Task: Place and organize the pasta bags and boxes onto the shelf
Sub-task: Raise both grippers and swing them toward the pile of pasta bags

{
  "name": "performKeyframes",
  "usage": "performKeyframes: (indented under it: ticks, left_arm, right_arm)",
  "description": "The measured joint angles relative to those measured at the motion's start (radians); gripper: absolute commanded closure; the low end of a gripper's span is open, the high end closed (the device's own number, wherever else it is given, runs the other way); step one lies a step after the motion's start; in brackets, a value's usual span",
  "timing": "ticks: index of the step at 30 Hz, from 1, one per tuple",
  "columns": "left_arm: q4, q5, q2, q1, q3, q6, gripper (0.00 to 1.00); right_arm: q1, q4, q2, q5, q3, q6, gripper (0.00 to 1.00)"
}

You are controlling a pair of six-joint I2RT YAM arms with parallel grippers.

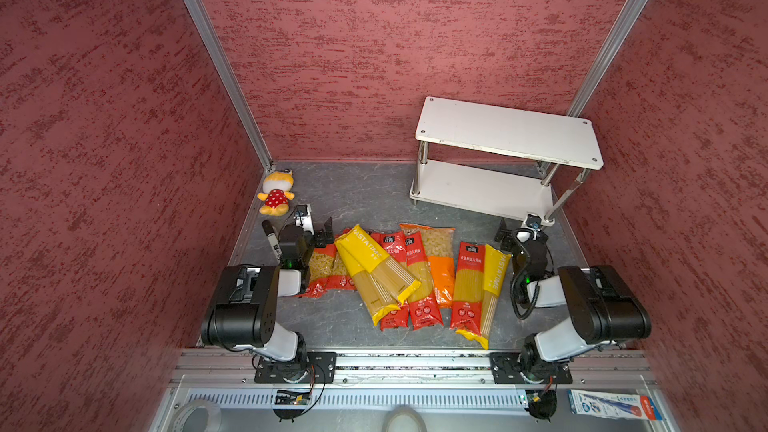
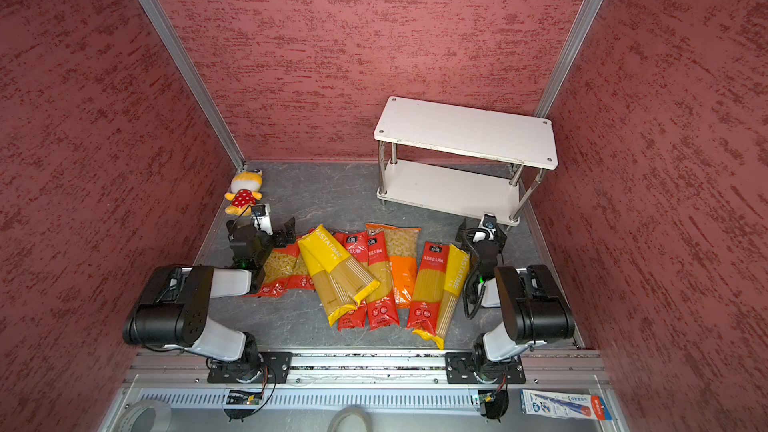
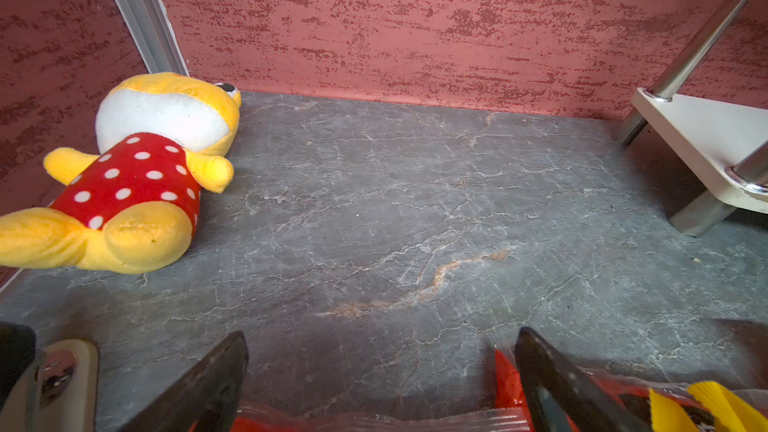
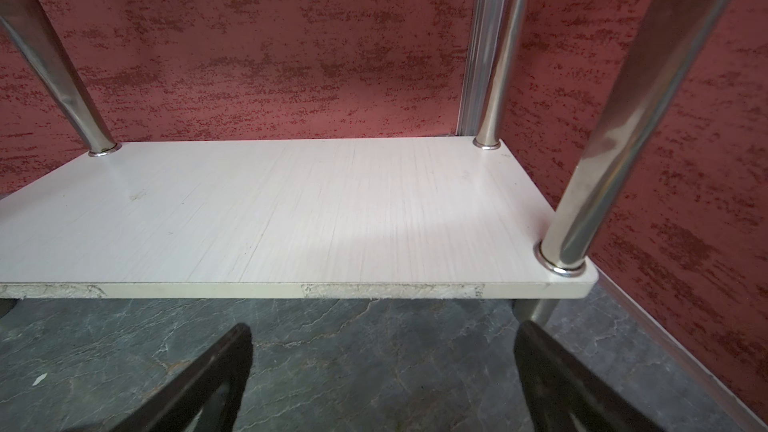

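All nine pasta bags [image 1: 399,276] lie flat on the grey table [image 1: 361,193], in a loose row between my two arms. None is on the shelf [image 1: 507,130], which stands at the back right, askew to the wall, with both white boards bare. I judge the task to be at its very start.

The heap itself is the main hazard. Two yellow PASTATIME bags [image 1: 376,268] lie crosswise over the red spaghetti bags [image 1: 424,309] and touch the short curly-pasta bags [image 1: 322,265]. If I pull a lower bag, I will likely drag or flip its neighbours. The wide orange bag [image 1: 440,259] is partly covered too. The film looks slick, and a long bag pinched at one end would probably droop and catch the shelf's edge or a chrome post [image 4: 500,76].

My left gripper [image 3: 382,332] is spread wide and holds nothing. In its wrist view one finger [image 3: 552,380] stands over the edge of a red bag, so closing here could nip only the seam and slip off.

My right gripper [image 4: 384,326] is likewise wide apart and empty, low and just in front of the shelf's lower board [image 4: 291,209]. A careless forward move could shove the rack, which seems light.

The plush toy [image 1: 275,195] lies near my left arm, and a reach could sweep it along.
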Motion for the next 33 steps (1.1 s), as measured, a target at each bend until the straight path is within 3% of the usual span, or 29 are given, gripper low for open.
performKeyframes:
  ticks: [8,16,20,25,29,33]
  left_arm:
    - [-0.238,-0.268,-0.304,-0.140,0.048,-0.029,0.00]
    - [-0.599,-0.364,-0.520,-0.159,0.208,-0.200,0.01]
    - [-0.695,-0.268,-0.592,-0.032,0.208,-0.375,0.00]
    - [-0.791,-0.016,-0.604,0.177,0.190,-0.536,0.05]
    - [-0.924,0.089,-0.565,0.180,0.275,-0.547,0.08]
    - [-1.011,0.108,-0.568,0.126,0.346,-0.533,0.10]
  right_arm:
    - [0.017,0.085,-0.008,0.024,-0.051,-0.017,0.01]
    - [0.016,0.069,-0.008,0.029,-0.039,-0.018,0.01]
    - [0.005,0.012,-0.012,0.026,0.013,-0.014,0.01]
    - [-0.007,-0.032,-0.020,0.021,0.035,-0.009,0.01]
    - [-0.007,-0.140,-0.069,0.028,0.056,-0.003,0.01]
    - [-0.015,-0.412,-0.165,0.058,0.262,0.029,0.01]
